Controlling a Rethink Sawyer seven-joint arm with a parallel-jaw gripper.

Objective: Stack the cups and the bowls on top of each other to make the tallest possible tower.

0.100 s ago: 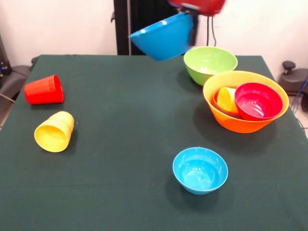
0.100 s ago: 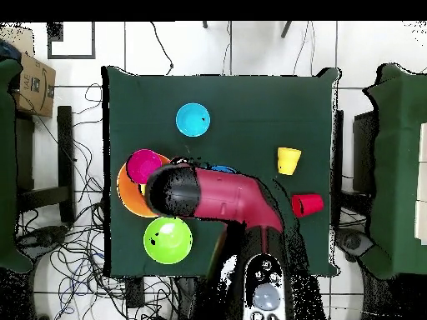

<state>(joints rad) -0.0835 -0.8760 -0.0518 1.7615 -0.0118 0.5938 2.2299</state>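
Gripper [image 1: 192,26] grips tilted blue bowl [image 1: 163,36] aloft over table; centre open.

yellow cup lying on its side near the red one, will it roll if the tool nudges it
Probably. The yellow cup lies on its side on the table, so a sideways nudge would likely roll it. Being tapered, it should curve rather than run straight. It looks like light, smooth plastic, so it may also skid.

Robotics lab. Dark green cloth-covered table [image 2: 250,100] on white tiled floor [image 2: 250,50]; loose black cables [image 2: 79,250] strewn around; cardboard box [image 2: 33,83] at one side; red robot arm [image 2: 225,200] mounted at table edge; black upright post [image 1: 121,26] against plain wall.
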